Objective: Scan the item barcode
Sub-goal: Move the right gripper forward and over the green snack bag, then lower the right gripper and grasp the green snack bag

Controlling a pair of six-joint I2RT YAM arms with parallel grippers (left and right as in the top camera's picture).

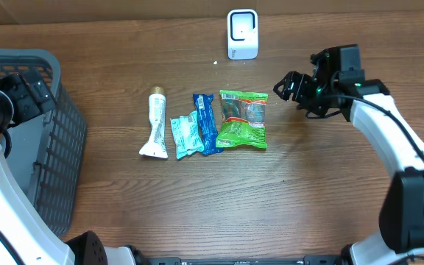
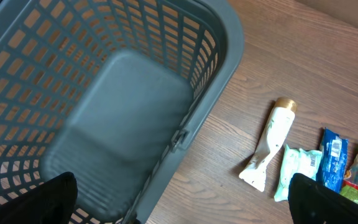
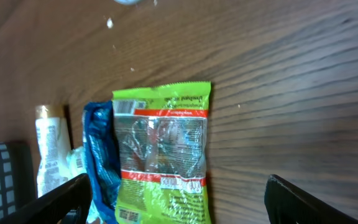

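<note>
While the right gripper (image 1: 287,87) hangs, jaws apart, at three o'clock of the green packet (image 1: 243,118) on the surface (image 1: 197,199), the pick-up looks unstarted; next it must lower, pinch the packet, and show it to the scanner (image 1: 242,34) at twelve o'clock. The left gripper (image 2: 182,202) hangs spread over the basket (image 1: 68,140).

Green snack bag (image 1: 243,118) lying flat; white scanner (image 1: 242,33) well apart.

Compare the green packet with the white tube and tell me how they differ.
The green packet is a wide, flat rectangle; the white tube is narrow, flaring to a crimped end. The green packet is bright green with a red band; the white tube is white with a gold cap. Both lie flat on the wooden table, untouched.
</note>
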